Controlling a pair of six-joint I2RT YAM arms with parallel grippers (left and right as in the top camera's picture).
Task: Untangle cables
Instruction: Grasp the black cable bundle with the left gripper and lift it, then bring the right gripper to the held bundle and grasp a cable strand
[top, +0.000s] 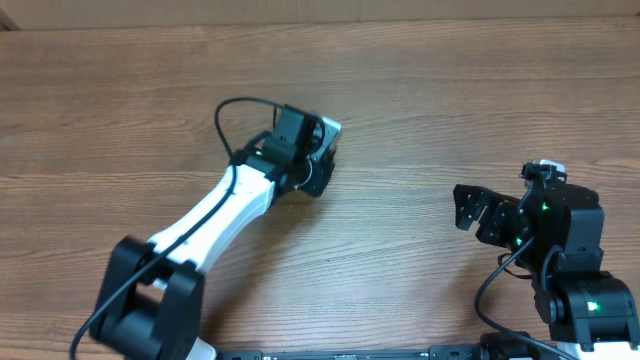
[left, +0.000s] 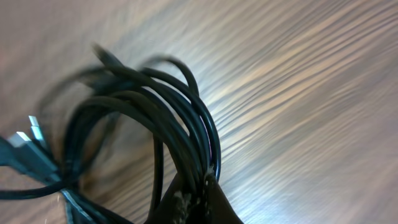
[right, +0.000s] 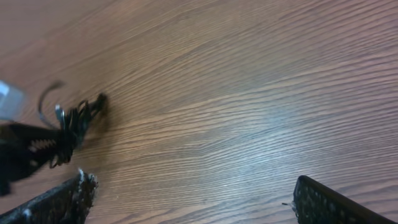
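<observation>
A bundle of thin black cables (left: 155, 118) hangs in loops from my left gripper (left: 199, 193), which is shut on it, above the wooden table. Silver plug ends (left: 28, 134) show at the bundle's left. In the overhead view the left gripper (top: 318, 165) is near the table's middle and hides the cables. The bundle also shows far left in the right wrist view (right: 71, 127). My right gripper (right: 193, 196) is open and empty, at the table's right in the overhead view (top: 470, 210).
The wooden table (top: 420, 110) fills all views. A thick black arm cable (top: 235, 115) loops beside the left wrist. The right arm's base (top: 585, 300) stands at the front right.
</observation>
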